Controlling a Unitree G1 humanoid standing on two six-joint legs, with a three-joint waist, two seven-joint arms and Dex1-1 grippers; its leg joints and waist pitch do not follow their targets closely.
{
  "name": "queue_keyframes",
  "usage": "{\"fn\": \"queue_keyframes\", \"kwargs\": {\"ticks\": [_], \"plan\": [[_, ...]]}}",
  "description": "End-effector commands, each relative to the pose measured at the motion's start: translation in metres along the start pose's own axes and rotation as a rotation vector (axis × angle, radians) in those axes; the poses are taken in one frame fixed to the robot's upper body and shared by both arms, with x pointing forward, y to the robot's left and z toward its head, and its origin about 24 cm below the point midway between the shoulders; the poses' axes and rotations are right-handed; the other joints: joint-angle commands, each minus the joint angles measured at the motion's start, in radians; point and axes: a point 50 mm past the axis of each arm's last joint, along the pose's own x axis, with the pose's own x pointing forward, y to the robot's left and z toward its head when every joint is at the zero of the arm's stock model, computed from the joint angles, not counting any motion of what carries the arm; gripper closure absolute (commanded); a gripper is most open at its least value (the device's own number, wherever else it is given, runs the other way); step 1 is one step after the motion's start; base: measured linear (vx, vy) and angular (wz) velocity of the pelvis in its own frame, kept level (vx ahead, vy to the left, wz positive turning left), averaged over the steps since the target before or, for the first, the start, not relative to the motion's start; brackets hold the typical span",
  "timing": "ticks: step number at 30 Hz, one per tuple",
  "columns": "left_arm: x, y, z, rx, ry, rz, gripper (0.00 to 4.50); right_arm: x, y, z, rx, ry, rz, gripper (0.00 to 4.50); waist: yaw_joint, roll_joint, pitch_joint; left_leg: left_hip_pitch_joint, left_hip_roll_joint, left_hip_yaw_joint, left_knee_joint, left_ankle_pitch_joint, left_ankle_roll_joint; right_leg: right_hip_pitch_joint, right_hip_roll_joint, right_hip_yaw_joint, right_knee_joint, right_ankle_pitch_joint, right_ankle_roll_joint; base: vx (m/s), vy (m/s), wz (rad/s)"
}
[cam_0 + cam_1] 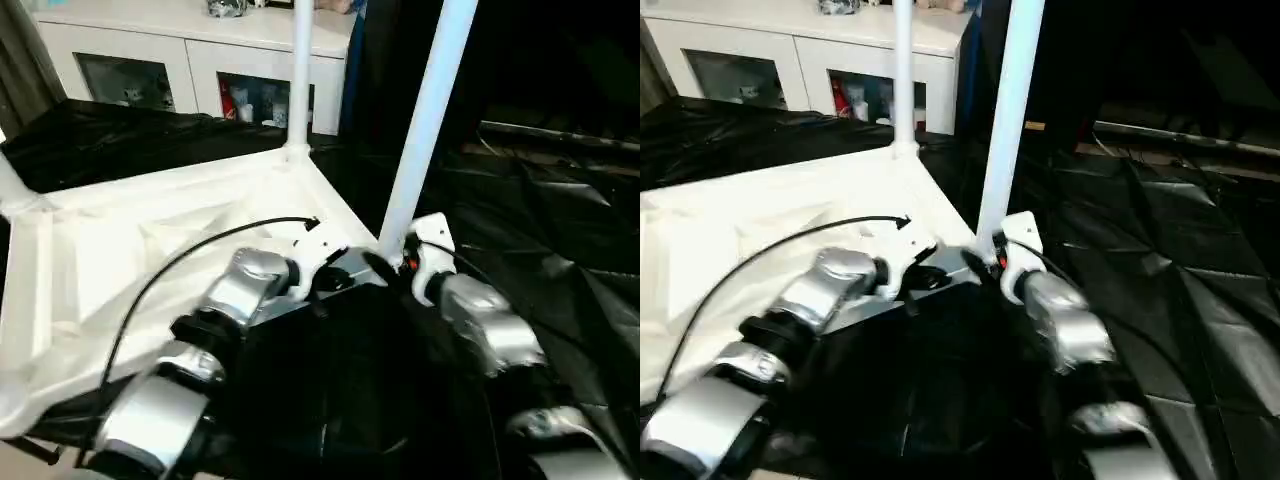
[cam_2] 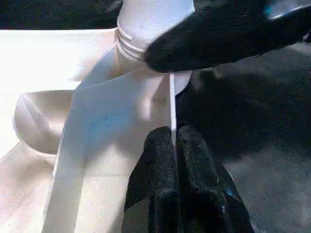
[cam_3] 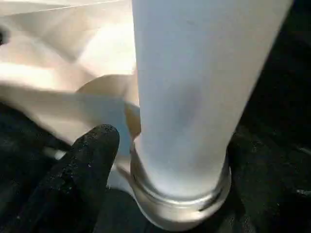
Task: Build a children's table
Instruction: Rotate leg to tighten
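tabletop [image 1: 130, 250]: white plastic, lying upside down on the black-draped work table [image 1: 560, 230], ribbed underside up. Likely light and stiff; the thin rim may flex if pinched hard.

far-left leg [image 1: 10, 185]: a stub of white tube shows at the picture's edge, standing at the tabletop's left corner.

left gripper [image 2: 174, 145]: fingers clenched together, pinching the tabletop's thin edge wall close to the near corner socket. Judgement: the rim is a fair place to steady the top, not to lift it.

back leg [image 1: 299, 70]: white tube standing upright in the far corner socket [image 1: 292, 155]. Looks seated.

near leg [image 1: 425, 110]: long white tube at the near right corner, leaning slightly, its ringed foot [image 3: 180, 199] at the socket. Smooth, round, probably slippery; hollow, so light. Best held low near the collar, where the lever arm is short.

right gripper [image 1: 395, 262]: at the base of the near leg, one black finger [image 3: 82, 165] just beside the tube. It is not gripping.

risk: a tall leg held low can tip at the top if not fully seated.
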Motion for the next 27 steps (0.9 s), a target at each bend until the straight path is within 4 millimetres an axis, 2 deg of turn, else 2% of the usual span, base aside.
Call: {"fn": "queue_keyframes", "kwargs": {"ticks": [1,3,5,7,9,10,12,17,18,23,26,27], "plan": [[0.006,-0.01,0.001,0.029,-0.011,-0.084,4.5,0.006,0.028,-0.001,-0.002,0.009,0.226,0.87,0.003,-0.003,-0.043,-0.001,0.021,-0.002,-0.064,-0.198,0.037,0.041,-0.057,0.035,-0.078,-0.118,-0.196,0.0,0.0,0.0],[-0.001,-0.011,-0.003,0.048,-0.005,-0.151,4.5,-0.006,0.029,-0.001,-0.009,0.026,0.332,0.87,0.006,-0.002,-0.042,-0.001,0.023,-0.003,-0.063,-0.179,0.053,0.045,-0.056,0.034,-0.074,-0.077,-0.211,0.0,0.0,0.0],[-0.005,-0.012,-0.005,0.05,-0.01,-0.188,4.5,-0.013,0.03,-0.001,-0.036,0.04,0.392,0.87,0.005,-0.002,-0.043,-0.001,0.023,-0.001,-0.061,-0.171,0.06,0.043,-0.057,0.035,-0.071,-0.05,-0.222,0.0,0.0,0.0],[-0.014,-0.016,-0.009,0.059,-0.022,-0.277,4.5,-0.025,0.032,-0.003,-0.059,0.064,0.48,0.87,0.005,-0.005,-0.042,-0.002,0.024,-0.001,-0.061,-0.173,0.065,0.046,-0.058,0.034,-0.069,-0.05,-0.233,0.0,0.0,0.0],[-0.017,-0.017,-0.009,0.065,-0.027,-0.309,4.5,-0.029,0.033,-0.004,-0.068,0.078,0.513,0.87,0.006,-0.002,-0.042,0.0,0.025,0.0,-0.061,-0.171,0.067,0.043,-0.059,0.034,-0.069,-0.054,-0.237,0.0,0.0,0.0],[-0.019,-0.019,-0.01,0.065,-0.028,-0.337,4.5,-0.033,0.033,-0.006,-0.083,0.091,0.539,0.87,0.004,-0.004,-0.043,-0.001,0.025,0.0,-0.061,-0.168,0.066,0.044,-0.059,0.033,-0.068,-0.052,-0.239,0.0,0.0,0.0],[-0.024,-0.022,-0.012,0.071,-0.018,-0.395,4.5,-0.038,0.034,-0.007,-0.106,0.104,0.576,0.87,0.006,-0.003,-0.041,0.0,0.027,0.001,-0.061,-0.168,0.067,0.043,-0.059,0.034,-0.067,-0.055,-0.243,0.0,0.0,0.0],[-0.033,-0.025,-0.015,0.068,-0.001,-0.464,4.5,-0.042,0.036,-0.005,-0.147,0.1,0.609,0.87,0.013,-0.001,-0.04,0.004,0.03,0.003,-0.062,-0.186,0.058,0.038,-0.06,0.035,-0.069,-0.084,-0.244,0.0,0.0,0.0],[-0.034,-0.026,-0.016,0.067,0.004,-0.475,4.5,-0.043,0.036,-0.005,-0.148,0.103,0.617,1.12,0.014,-0.003,-0.039,0.003,0.028,0.002,-0.063,-0.186,0.056,0.039,-0.059,0.035,-0.069,-0.094,-0.239,0.0,0.0,0.0],[-0.037,-0.025,-0.017,0.068,0.009,-0.475,4.5,-0.045,0.036,-0.006,-0.148,0.119,0.636,1.51,0.016,-0.004,-0.038,0.004,0.027,0.002,-0.063,-0.188,0.048,0.038,-0.059,0.036,-0.07,-0.11,-0.232,0.0,0.0,0.0],[-0.037,-0.025,-0.017,0.068,0.006,-0.461,4.5,-0.045,0.036,-0.007,-0.151,0.128,0.643,1.67,0.017,-0.006,-0.04,0.004,0.028,0.002,-0.061,-0.17,0.049,0.039,-0.059,0.036,-0.067,-0.088,-0.232,0.0,0.0,0.0],[-0.038,-0.025,-0.017,0.068,0.007,-0.458,4.5,-0.045,0.037,-0.008,-0.151,0.128,0.645,1.92,0.018,-0.005,-0.041,0.003,0.026,0.002,-0.059,-0.155,0.054,0.041,-0.058,0.035,-0.064,-0.061,-0.236,0.0,0.0,0.0]]}}
